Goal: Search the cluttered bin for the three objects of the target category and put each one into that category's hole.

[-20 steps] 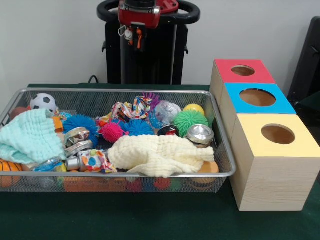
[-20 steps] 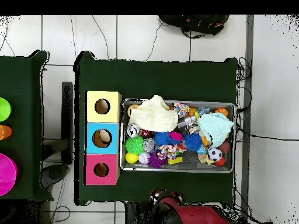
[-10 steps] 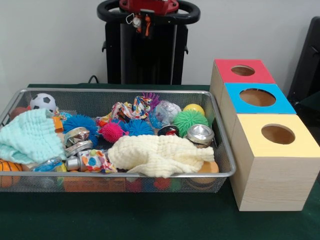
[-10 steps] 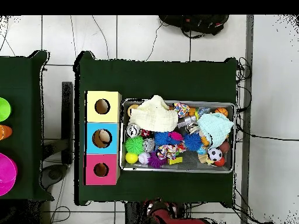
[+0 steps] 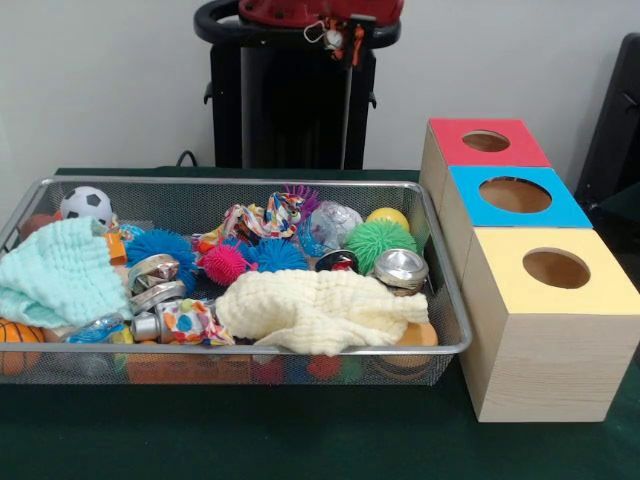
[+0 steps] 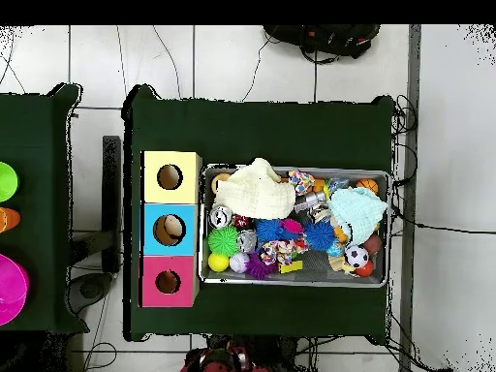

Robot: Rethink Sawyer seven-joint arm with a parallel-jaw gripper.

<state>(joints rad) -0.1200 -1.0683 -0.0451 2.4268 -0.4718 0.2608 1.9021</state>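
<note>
The wire mesh bin (image 5: 300, 350) sits on the green table, full of clutter. It also shows in the overhead view (image 6: 291, 283). In it lie a cream cloth (image 5: 320, 308), a mint cloth (image 5: 55, 275), a soccer ball (image 5: 86, 204), a green spiky ball (image 5: 378, 242), a yellow ball (image 5: 388, 216), blue spiky balls (image 5: 160, 246), a pink spiky ball (image 5: 224, 264) and a metal tin (image 5: 400, 268). Three wooden boxes with holes stand beside it: red top (image 5: 487, 142), blue top (image 5: 515, 195), yellow top (image 5: 555, 268). A red part of the arm (image 5: 320, 10) shows at the top edge; the gripper hangs just below it.
The black pedestal (image 5: 295, 100) stands behind the bin. In the overhead view the boxes (image 6: 170, 230) lie left of the bin, and the blue box's hole shows something pale inside. A second table at the left holds a green thing (image 6: 6, 181) and a magenta thing (image 6: 10, 291).
The red arm part has drawn back: it slid right along the top edge in the front view and sank toward the bottom edge in the overhead view. The bin's contents have not moved.
</note>
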